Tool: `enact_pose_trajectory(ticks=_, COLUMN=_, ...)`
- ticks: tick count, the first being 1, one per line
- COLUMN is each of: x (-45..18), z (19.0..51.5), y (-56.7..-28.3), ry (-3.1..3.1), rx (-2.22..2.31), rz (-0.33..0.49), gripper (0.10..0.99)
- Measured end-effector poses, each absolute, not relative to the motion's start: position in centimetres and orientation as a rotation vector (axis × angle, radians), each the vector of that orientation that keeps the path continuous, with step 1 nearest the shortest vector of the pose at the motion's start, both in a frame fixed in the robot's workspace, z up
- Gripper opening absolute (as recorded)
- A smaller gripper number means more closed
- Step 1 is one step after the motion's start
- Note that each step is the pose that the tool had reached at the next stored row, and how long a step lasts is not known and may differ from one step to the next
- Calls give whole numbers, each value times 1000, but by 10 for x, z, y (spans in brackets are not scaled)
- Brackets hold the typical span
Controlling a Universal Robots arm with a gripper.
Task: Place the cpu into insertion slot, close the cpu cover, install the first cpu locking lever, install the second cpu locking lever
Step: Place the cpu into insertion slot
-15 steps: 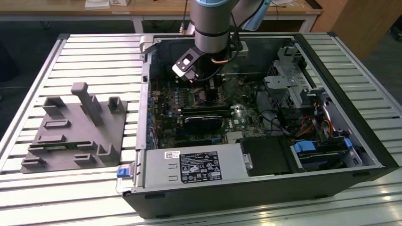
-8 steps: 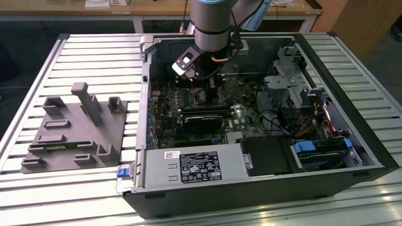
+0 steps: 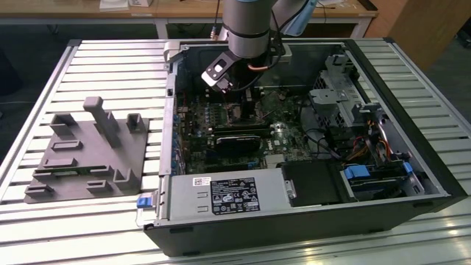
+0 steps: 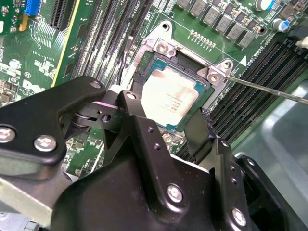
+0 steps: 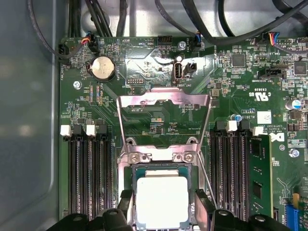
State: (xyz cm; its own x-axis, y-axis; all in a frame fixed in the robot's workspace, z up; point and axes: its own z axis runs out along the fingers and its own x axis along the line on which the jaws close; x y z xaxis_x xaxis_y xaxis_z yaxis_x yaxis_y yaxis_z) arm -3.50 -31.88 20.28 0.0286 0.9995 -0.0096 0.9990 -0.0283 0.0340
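The arm (image 3: 250, 22) reaches down into the open case (image 3: 412, 138), which lies on the slatted table (image 3: 110, 61). In the exterior view the gripper (image 3: 237, 107) hangs over the far part of the green board (image 3: 198, 118), near the case's far wall. A grey fixture (image 3: 88, 154) rests on the table beside the case, towards the exterior view's left edge. The power supply (image 3: 220, 196) fills the case's near corner on that side.

In both wrist views the cpu (image 5: 162, 199) (image 4: 169, 98) lies flat in the slot (image 5: 159, 156) (image 4: 163, 48), pale face up, square with the rim. The gripper (image 5: 163, 211) (image 4: 163, 113) is spread. Its black fingers (image 5: 204, 209) stand one at each side of the slot, wider apart than the cpu and clear of its edges — nothing is held between them.

The cover (image 5: 163, 100) is swung back on its hinge, not closed. In the first wrist view it is a silvery frame beyond the slot's hinge edge, with the board visible through its open centre. A thin lever (image 4: 269, 89) runs out from one corner of the slot across the memory slots (image 4: 269, 62) — it is not latched down. Rows of memory slots (image 5: 86, 178) flank the slot on both sides, and a coin cell (image 5: 102, 68) sits on the board past the cover, towards the board's edge.
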Motion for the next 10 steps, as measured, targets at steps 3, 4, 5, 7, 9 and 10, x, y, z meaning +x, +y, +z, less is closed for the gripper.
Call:
enact_pose_trajectory(ticks=3, x=-35, z=203, y=-319, ry=2168, rx=2230, rz=26, gripper=600)
enact_pose_trajectory(ticks=4, x=-35, z=203, y=-319, ry=2168, rx=2230, rz=26, gripper=537)
enact_pose_trajectory(ticks=5, x=-35, z=203, y=-319, ry=2168, rx=2230, rz=26, gripper=537)
enact_pose_trajectory(ticks=7, x=-35, z=204, y=-319, ry=2168, rx=2230, rz=26, gripper=478)
enact_pose_trajectory(ticks=9, x=-35, z=204, y=-319, ry=2168, rx=2230, rz=26, gripper=361)
enact_pose_trajectory(ticks=10, x=-35, z=204, y=-319, ry=2168, rx=2230, rz=26, gripper=302)
